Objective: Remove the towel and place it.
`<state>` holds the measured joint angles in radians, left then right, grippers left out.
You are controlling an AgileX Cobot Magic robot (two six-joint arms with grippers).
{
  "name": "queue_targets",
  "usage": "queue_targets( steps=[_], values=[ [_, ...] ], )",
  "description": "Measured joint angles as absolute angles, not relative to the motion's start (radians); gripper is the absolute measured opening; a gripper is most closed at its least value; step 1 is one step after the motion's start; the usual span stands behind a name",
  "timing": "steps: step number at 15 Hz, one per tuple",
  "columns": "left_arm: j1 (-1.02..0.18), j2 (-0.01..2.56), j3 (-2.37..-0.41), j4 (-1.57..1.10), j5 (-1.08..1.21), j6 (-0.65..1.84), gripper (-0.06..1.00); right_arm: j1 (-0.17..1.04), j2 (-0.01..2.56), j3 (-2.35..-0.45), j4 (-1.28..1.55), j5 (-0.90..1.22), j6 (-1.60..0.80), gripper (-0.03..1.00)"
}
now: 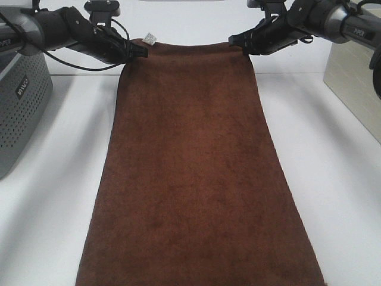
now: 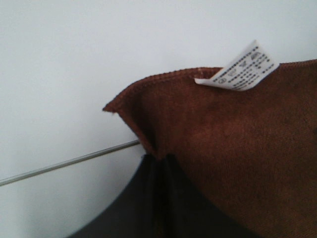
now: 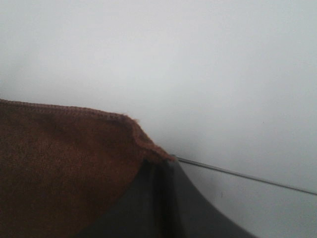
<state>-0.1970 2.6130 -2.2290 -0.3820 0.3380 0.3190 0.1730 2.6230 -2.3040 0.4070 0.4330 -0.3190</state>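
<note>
The dark brown towel (image 1: pixel 196 173) hangs stretched between my two grippers and runs down toward the front of the white table. My left gripper (image 1: pixel 140 51) is shut on its far left corner, next to the small white tag (image 1: pixel 150 39). My right gripper (image 1: pixel 238 40) is shut on the far right corner. The left wrist view shows the towel (image 2: pixel 237 144) pinched between dark fingers (image 2: pixel 148 198), with the tag (image 2: pixel 240 69) standing up. The right wrist view shows the other corner of the towel (image 3: pixel 64 163) pinched between fingers (image 3: pixel 163 203).
A grey perforated basket (image 1: pixel 21 107) stands at the left edge of the table. A beige box (image 1: pixel 357 83) stands at the right edge. White table surface (image 1: pixel 327 179) lies on both sides of the towel.
</note>
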Motion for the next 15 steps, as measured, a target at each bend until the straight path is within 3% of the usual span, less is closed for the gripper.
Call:
queue_targets(
  steps=[15],
  values=[
    [-0.210,2.698,-2.229,-0.407,0.183,0.319,0.00,0.173,2.702,-2.304,0.438,0.362,-0.335,0.01]
  ],
)
